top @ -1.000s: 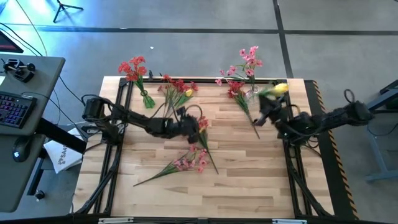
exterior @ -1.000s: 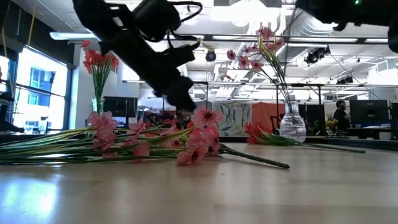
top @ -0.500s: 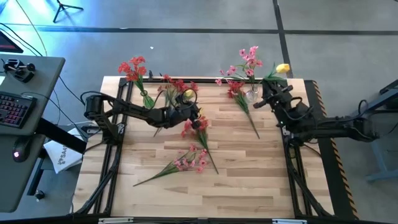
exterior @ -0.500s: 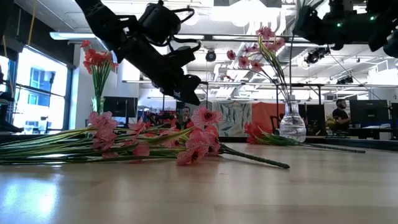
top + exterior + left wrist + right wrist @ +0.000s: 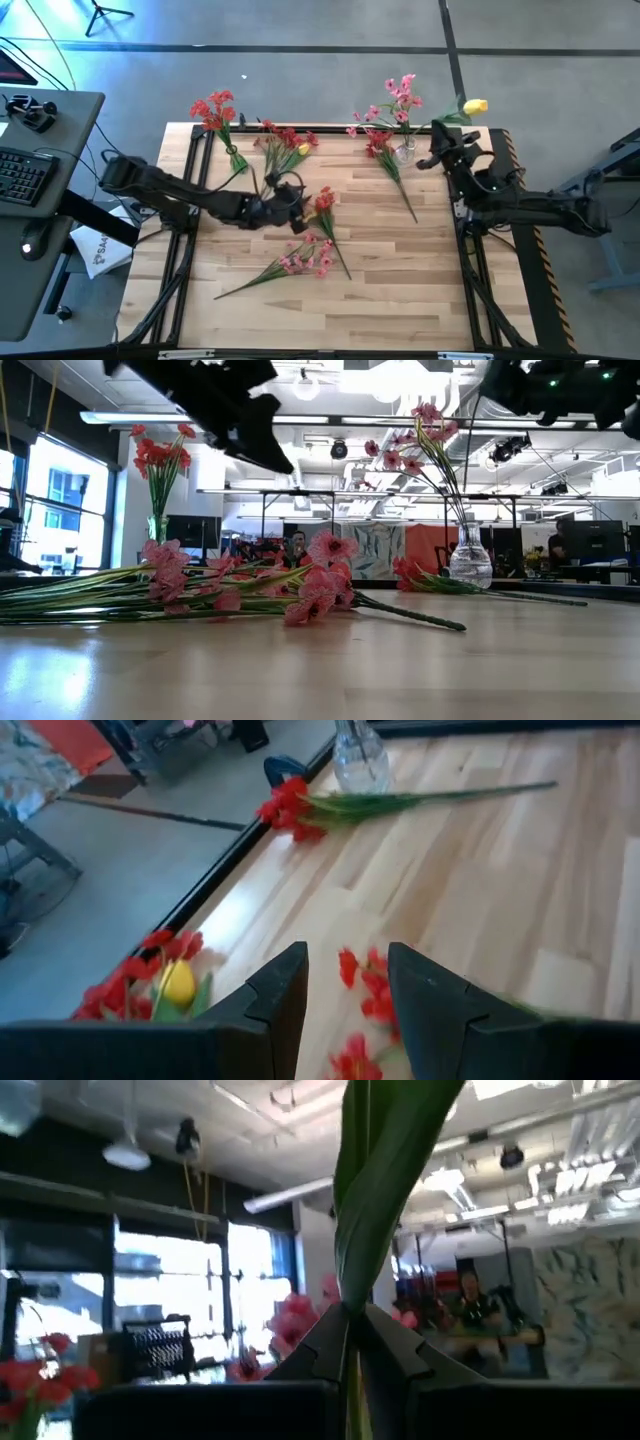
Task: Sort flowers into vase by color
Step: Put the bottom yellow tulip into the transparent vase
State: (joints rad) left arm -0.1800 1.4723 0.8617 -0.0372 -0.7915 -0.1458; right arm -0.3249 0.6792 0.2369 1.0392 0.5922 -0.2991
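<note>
Since a second ago: right claw [image 5: 447,150] has carried the yellow flower [image 5: 475,106] from over the bench up toward the far right corner, bloom now past the bench's far edge; left claw [image 5: 296,204] has swung up toward the far pile and come back down-left, arm now stretched lower across the bench [image 5: 400,280].

Right claw: fingers [image 5: 330,1342] pinched tight on the green stem, which runs up between them in the wrist view. Held upright, stem end down, likely to keep it clear of the pink sprays in the glass vase [image 5: 404,152] just beside.

Left claw: fingers [image 5: 280,995] parted, nothing between them. It hangs over the red spray [image 5: 325,200] at mid-bench, probably lining up the next pick.

Sorted so far: red blooms in the left vase [image 5: 236,158], pink in the right one. Loose on the bench: a pink spray [image 5: 305,260] nearer the front, a red-and-yellow pile [image 5: 285,143] at the far edge, one red stem [image 5: 385,160] by the glass vase.
</note>
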